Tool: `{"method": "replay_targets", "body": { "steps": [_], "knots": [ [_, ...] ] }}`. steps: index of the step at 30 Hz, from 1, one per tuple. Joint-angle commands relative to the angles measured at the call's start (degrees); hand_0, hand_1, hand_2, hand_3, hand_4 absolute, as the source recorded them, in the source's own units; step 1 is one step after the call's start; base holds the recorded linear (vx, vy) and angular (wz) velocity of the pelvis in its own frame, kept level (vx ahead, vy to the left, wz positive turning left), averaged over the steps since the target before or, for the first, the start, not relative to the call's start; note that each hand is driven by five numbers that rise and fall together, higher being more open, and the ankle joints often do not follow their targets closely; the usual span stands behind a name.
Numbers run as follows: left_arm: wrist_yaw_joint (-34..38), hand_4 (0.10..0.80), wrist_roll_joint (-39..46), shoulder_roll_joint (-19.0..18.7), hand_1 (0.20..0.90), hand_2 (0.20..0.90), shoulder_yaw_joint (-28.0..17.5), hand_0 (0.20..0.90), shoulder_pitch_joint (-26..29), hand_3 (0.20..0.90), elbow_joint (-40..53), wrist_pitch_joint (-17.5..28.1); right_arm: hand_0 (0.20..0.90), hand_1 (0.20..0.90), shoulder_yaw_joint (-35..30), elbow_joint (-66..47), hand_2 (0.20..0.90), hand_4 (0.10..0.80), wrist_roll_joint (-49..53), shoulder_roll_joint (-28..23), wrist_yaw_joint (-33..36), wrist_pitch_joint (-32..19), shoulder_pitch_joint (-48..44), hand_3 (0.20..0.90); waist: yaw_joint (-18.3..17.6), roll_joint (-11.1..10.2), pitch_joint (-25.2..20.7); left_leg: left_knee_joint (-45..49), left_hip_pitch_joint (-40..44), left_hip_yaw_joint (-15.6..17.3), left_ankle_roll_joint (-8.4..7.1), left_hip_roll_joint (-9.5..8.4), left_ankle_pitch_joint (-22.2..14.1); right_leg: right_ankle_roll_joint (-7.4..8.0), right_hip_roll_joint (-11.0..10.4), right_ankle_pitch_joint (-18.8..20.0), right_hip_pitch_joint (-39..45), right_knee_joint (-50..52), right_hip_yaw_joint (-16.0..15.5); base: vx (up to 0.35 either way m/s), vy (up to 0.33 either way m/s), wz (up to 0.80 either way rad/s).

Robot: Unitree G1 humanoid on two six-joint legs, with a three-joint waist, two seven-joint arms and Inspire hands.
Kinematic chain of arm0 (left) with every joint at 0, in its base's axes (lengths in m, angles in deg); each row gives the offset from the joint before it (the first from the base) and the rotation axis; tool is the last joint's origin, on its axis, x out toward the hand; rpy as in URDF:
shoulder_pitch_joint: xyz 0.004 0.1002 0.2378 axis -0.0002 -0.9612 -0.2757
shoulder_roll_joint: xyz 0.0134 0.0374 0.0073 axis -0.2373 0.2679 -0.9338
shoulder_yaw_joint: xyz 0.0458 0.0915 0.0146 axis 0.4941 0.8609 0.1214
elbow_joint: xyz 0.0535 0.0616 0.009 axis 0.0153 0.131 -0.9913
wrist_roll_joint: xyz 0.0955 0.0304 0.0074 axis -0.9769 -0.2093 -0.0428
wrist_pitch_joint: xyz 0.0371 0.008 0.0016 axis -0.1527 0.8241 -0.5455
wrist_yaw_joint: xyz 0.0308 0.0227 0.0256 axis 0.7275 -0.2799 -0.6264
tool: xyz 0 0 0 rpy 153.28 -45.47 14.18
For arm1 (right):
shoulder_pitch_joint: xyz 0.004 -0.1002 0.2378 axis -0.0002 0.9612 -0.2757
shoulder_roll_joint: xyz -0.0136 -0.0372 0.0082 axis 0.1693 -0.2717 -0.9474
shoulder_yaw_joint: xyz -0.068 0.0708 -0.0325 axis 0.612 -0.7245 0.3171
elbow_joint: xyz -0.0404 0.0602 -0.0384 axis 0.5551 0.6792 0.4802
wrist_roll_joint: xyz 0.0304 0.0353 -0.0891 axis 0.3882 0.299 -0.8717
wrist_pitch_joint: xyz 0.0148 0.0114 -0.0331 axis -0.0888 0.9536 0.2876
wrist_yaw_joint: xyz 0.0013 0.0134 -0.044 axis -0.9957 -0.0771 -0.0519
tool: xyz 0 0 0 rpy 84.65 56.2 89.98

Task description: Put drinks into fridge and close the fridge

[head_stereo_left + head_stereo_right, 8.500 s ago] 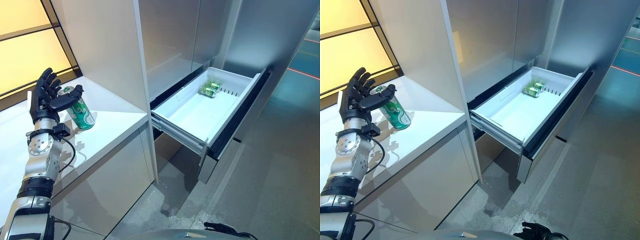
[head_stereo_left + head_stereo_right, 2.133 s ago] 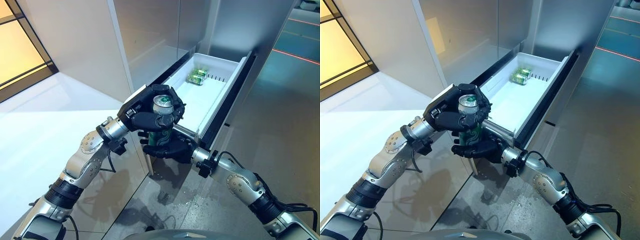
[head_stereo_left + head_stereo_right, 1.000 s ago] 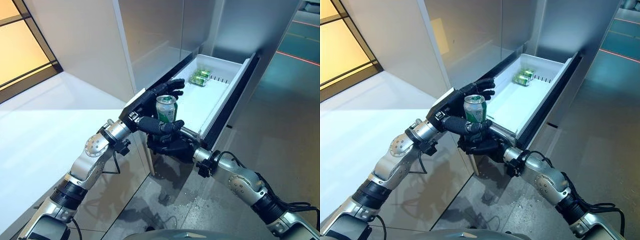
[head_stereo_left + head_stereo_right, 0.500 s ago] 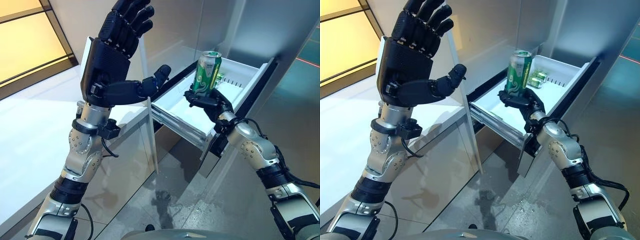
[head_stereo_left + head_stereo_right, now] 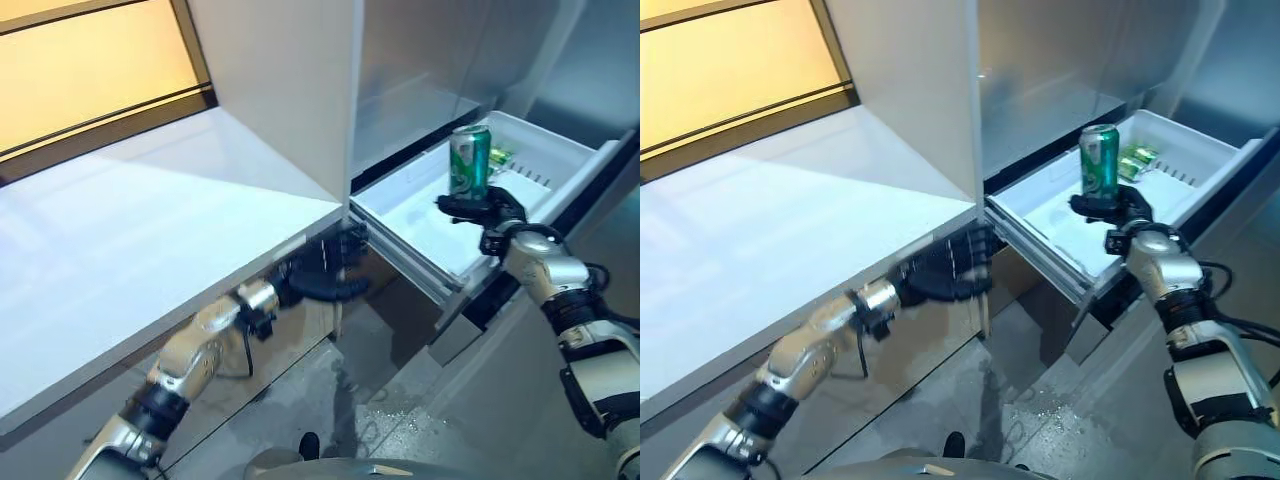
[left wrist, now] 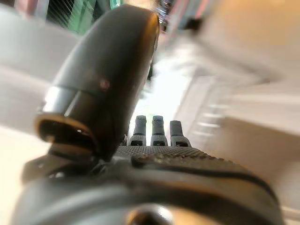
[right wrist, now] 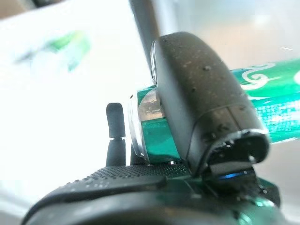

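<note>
My right hand is shut on a green can and holds it upright by its lower end over the open white fridge drawer. The right wrist view shows the thumb pressed across the can. Small green packets lie at the drawer's far end. My left hand hangs low in front of the white counter's edge, left of the drawer's front corner, open and empty. Its straight fingers show in the left wrist view.
A white counter fills the left side, with a yellow-lit window behind it. A white cabinet panel stands between counter and fridge. The steel fridge door rises above the drawer. Grey floor lies below.
My left hand has dropped to below the counter edge. My right hand has carried the can farther over the drawer. The camera has shifted.
</note>
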Motion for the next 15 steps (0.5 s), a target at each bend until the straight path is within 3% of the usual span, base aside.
{"method": "replay_targets", "body": {
  "steps": [1, 6, 10, 15],
  "knots": [
    [-4.5, 0.8, -1.0, -4.8, 0.9, 0.9, 1.5, 0.9, -1.8, 0.9, 4.2, 3.6, 0.3, 0.3, 1.9, 0.1, 0.3, 0.1, -5.7, -11.0, -2.7, -7.4, -18.1, 0.2, 2.8, -0.8, -2.6, 5.8, -2.3, -0.3, -0.07, -1.22, -8.6, -0.12, -0.1, -4.0, -6.5, 9.0, -0.9, -0.106, 0.028, 0.47],
    [-5.2, 0.8, -2.5, -10.2, 0.9, 0.9, -0.8, 0.9, -8.4, 0.9, 0.2, 8.0, 0.3, 0.3, 6.6, 9.7, 0.3, 0.1, -23.4, -18.7, -6.3, -6.3, -21.8, 0.2, 4.7, 0.9, 2.3, 6.2, -7.1, -1.5, -0.18, -1.42, -7.0, -0.68, 0.0, -3.7, -10.6, 9.8, -1.1, -0.153, -0.014, 0.4],
    [-3.5, 0.8, -5.3, -9.0, 0.9, 0.9, -2.7, 0.9, -12.0, 0.9, -5.1, 10.8, 0.3, 0.3, 6.8, 10.3, 0.3, 0.1, -27.8, -19.8, -10.1, -1.4, -18.3, 0.2, 4.8, 0.9, 3.8, 6.3, -8.2, -1.2, -0.24, -1.19, -6.3, -0.77, -0.1, -3.4, -11.7, 10.2, -1.3, -0.002, -0.031, 0.19],
    [-1.6, 0.8, -13.6, -7.6, 0.9, 0.9, -2.4, 0.9, -11.5, 0.9, -12.9, 15.6, 0.3, 0.3, 3.9, 12.8, 0.3, 0.1, -32.6, -17.5, -14.5, 0.4, -13.6, 0.2, 4.3, 0.9, 4.9, 6.7, -8.2, -0.4, -0.11, -1.14, -6.3, -0.85, -0.2, -3.5, -12.2, 11.0, -1.1, 0.0, 0.0, 0.0]
  ]
}}
